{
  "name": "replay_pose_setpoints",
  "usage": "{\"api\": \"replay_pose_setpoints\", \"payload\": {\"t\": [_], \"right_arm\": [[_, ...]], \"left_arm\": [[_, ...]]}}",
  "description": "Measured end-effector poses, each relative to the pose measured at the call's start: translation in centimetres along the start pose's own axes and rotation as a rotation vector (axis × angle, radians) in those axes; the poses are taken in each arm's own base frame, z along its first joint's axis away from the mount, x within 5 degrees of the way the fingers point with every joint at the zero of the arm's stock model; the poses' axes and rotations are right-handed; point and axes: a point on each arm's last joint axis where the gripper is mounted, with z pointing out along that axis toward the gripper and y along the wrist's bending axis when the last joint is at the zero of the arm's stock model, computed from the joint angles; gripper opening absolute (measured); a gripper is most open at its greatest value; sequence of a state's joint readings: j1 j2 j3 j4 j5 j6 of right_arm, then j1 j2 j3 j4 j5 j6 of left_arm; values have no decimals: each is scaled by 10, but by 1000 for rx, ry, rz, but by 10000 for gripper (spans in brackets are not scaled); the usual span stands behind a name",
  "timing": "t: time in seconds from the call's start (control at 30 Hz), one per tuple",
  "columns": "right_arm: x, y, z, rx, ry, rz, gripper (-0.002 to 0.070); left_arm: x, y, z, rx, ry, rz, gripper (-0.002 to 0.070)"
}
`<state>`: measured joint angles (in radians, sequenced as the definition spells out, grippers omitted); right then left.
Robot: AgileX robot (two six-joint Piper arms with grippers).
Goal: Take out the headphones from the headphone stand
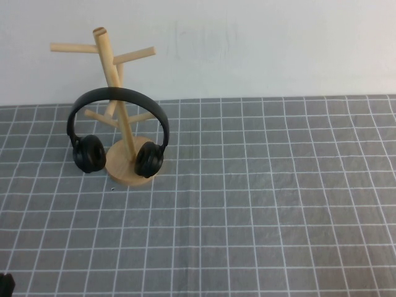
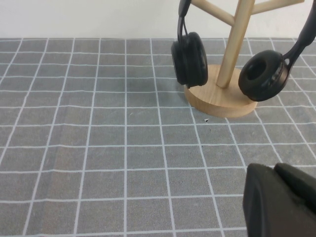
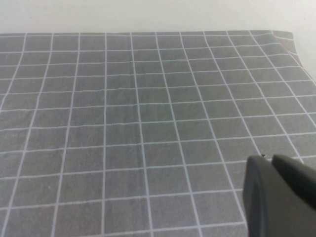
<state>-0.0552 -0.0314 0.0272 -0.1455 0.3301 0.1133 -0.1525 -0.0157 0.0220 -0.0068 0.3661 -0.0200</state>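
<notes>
Headphones [image 1: 117,133], the black over-ear kind with a thin arched headband and two round padded earcups, are hanging on the light wooden tree-shaped stand [image 1: 117,93] near the far left corner of the desk [image 1: 260,204], which has a grey cloth with a white grid on it. The headband arches across the slanted pole, one earcup hangs just off the round disc base on its left, and the other sits in front of the base. The left claw [image 2: 279,202] is up above the near left corner of the desk, well apart from the stand, pinched fully closed with nothing in it. The right claw [image 3: 279,195] hangs over bare cloth on the right side; it's fully closed too, with nothing in it.
</notes>
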Motion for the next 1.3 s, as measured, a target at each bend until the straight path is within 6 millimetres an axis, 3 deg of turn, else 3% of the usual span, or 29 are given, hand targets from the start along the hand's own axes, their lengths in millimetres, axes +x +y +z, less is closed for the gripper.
{"api": "replay_pose_setpoints", "payload": {"t": [0.4, 0.67, 0.93, 1.17, 1.3], "right_arm": [[0, 0, 0, 0, 0, 0, -6], [0, 0, 0, 0, 0, 0, -6], [0, 0, 0, 0, 0, 0, -6], [0, 0, 0, 0, 0, 0, -6], [0, 0, 0, 0, 0, 0, -6]], "left_arm": [[-5, 0, 0, -5, -67, 18, -3], [-41, -1, -10, 9, -475, 7, -3], [-52, -1, -17, 14, -624, -21, -3], [-79, 1, -46, 8, -1060, -45, -3], [-97, 1, -61, -33, -1137, 12, -3]]}}
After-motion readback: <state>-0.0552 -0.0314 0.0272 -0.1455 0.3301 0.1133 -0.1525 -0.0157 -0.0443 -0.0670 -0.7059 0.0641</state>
